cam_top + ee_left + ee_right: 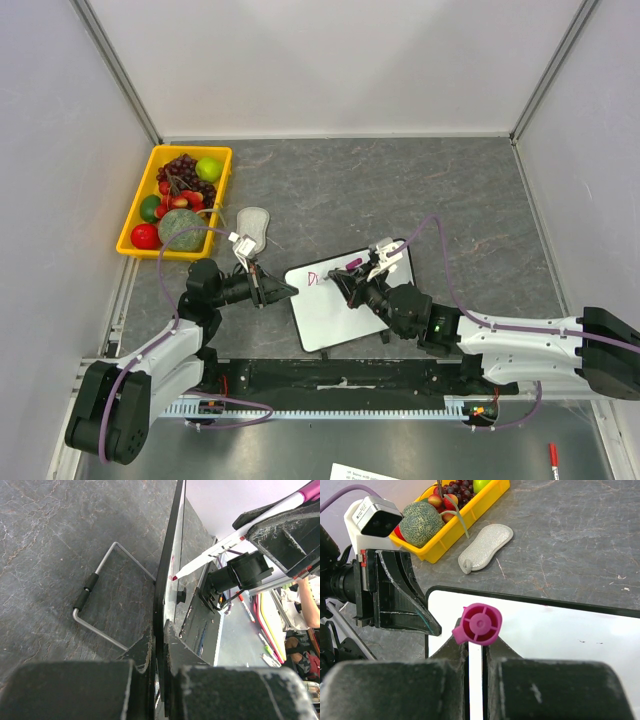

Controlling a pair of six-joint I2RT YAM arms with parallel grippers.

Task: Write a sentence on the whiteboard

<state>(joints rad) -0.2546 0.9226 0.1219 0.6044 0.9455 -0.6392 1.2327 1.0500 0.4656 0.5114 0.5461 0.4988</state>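
Observation:
The whiteboard (345, 305) lies tilted on the grey table in front of both arms. My left gripper (288, 291) is shut on the board's left frame edge; the left wrist view shows the jaws (161, 630) pinching the black frame (166, 575) edge-on. My right gripper (348, 278) is shut on a magenta marker (480, 624), seen cap-end on. The marker's tip (175, 577) touches the board's surface. Of the sentence (313, 278), only the first red letters show at the board's top left; the rest is not written yet.
A yellow bin (175, 200) of fruit stands at the back left. A grey oval eraser pad (253, 225) lies beside it, also in the right wrist view (485, 547). The board's wire stand (95, 605) rests on the table behind it. Grey walls enclose the table.

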